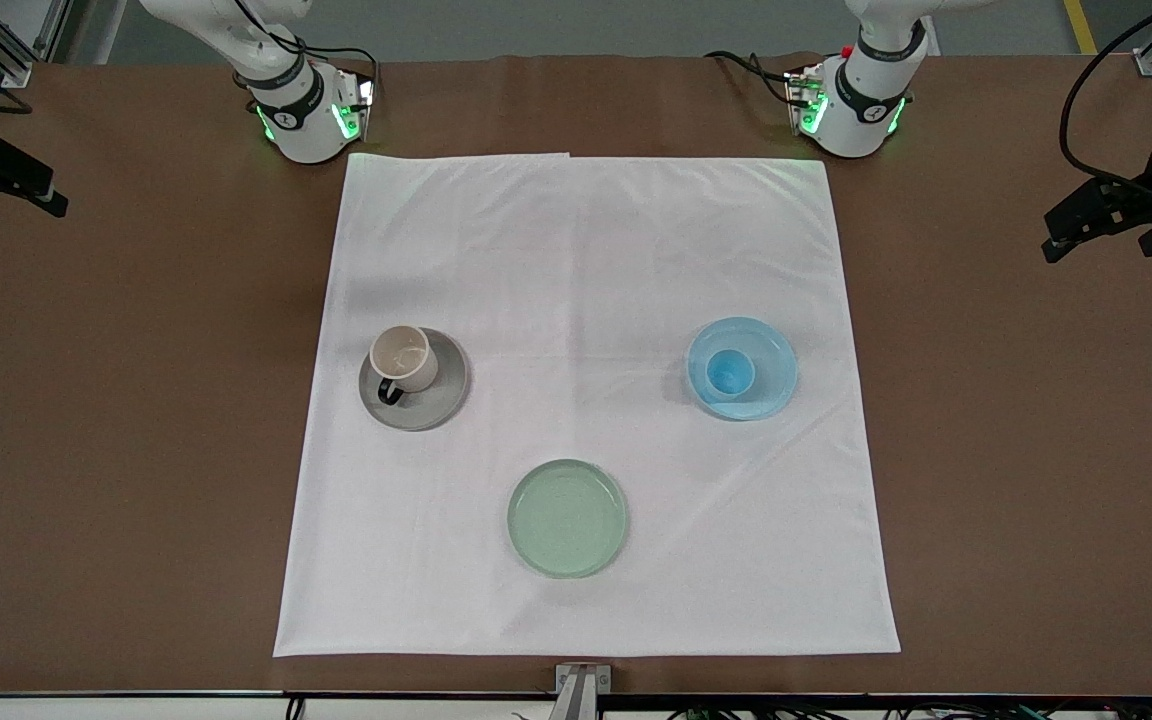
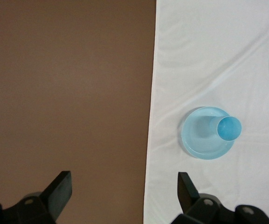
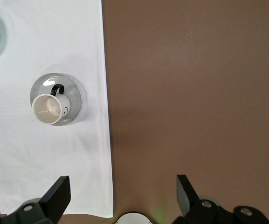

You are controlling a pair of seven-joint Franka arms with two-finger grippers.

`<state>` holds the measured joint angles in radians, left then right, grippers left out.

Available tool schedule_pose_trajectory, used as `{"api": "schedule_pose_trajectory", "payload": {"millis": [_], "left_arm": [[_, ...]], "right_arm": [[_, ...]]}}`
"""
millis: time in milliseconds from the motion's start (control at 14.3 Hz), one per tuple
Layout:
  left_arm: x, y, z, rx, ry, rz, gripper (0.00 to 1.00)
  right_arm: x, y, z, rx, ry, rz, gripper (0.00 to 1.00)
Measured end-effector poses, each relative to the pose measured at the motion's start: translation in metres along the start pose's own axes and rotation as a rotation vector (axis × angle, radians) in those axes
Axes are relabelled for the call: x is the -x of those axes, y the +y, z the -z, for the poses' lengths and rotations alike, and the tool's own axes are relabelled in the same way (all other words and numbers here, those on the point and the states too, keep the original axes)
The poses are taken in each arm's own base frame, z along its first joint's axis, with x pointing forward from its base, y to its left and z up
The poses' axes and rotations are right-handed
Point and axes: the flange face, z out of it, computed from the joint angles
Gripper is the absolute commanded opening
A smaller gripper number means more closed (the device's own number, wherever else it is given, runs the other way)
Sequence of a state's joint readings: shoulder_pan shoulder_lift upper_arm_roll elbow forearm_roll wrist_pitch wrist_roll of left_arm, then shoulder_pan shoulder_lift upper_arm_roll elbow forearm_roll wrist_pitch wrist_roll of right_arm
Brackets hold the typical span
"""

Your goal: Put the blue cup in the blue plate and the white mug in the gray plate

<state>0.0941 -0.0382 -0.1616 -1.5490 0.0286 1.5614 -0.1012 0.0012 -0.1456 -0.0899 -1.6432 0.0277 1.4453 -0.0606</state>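
Cream-white mug with black loop handle upright on round gray plate, off-centre, near rim; knock could tip it off. Small light-blue cup sits in round light-blue plate. Left arm waits, right arm still draws back, both over bare brown worktop: left claw spread, empty; right claw spread, empty.

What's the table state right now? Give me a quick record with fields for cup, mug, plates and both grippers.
blue cup: upright in the blue plate
white mug: upright on the gray plate, handle toward the front camera
green plate: nothing on it, nearest the front camera
cloth: white, under all three plates
left gripper: open, over bare table off the cloth, waiting
right gripper: open, over bare table off the cloth, still moving away
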Motion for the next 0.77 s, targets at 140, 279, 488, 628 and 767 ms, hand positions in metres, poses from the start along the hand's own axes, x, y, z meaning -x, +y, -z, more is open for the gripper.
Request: {"api": "schedule_pose_trajectory", "payload": {"millis": [140, 279, 488, 628, 767], "left_arm": [[0.000, 0.000, 0.000, 0.000, 0.002, 0.000, 1.00], [0.001, 0.001, 0.002, 0.000, 0.005, -0.001, 1.00], [0.005, 0.001, 0.010, -0.001, 0.020, -0.001, 1.00], [0.006, 0.001, 0.013, -0.001, 0.026, -0.002, 1.00], [0.006, 0.004, 0.013, 0.001, 0.026, -0.007, 1.00]], "right_arm": [[0.003, -0.002, 0.007, 0.002, 0.005, 0.004, 1.00], [0.007, -0.003, 0.016, 0.003, 0.007, 0.005, 1.00], [0.010, -0.003, 0.024, 0.003, 0.009, 0.005, 1.00], [0.010, -0.003, 0.025, 0.003, 0.009, 0.005, 1.00], [0.010, -0.003, 0.025, 0.004, 0.009, 0.005, 1.00]]}}
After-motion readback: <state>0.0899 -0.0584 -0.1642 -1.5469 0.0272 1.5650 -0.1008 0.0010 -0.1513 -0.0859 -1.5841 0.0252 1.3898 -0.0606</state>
